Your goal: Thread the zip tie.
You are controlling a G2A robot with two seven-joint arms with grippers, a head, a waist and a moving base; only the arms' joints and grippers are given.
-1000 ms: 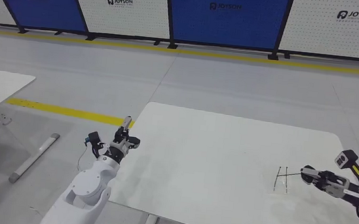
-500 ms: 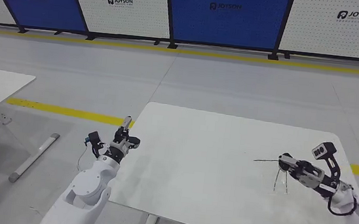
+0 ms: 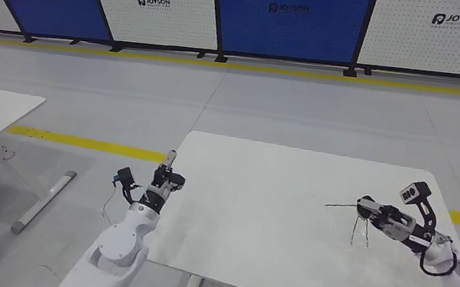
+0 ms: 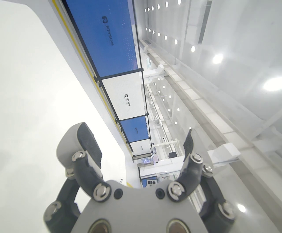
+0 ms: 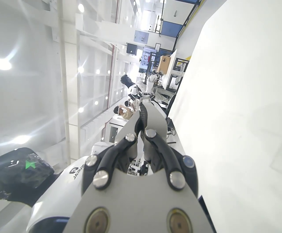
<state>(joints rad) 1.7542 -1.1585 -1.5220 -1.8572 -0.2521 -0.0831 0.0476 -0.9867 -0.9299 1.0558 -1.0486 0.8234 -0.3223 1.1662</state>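
Zip tie (image 3: 341,206): thin black strip over the white table (image 3: 272,224) near its right edge, pointing toward the table's middle.
Right gripper (image 3: 364,207): fingers pinched together on one end of the strip.
Left gripper (image 3: 173,167): spread wide, holding nothing, at the table's left edge.

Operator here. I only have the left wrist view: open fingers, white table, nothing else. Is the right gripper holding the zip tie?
Observer: Yes. In the top view the right gripper is shut on the zip tie, whose strip sticks out toward the middle of the table.
Operator: How near is my left gripper?
Observer: Far off. The left gripper sits at the opposite table edge.
Operator: Anything under the tie?
Observer: Some thin dark lines on the table; another tie or shadow, I cannot tell.
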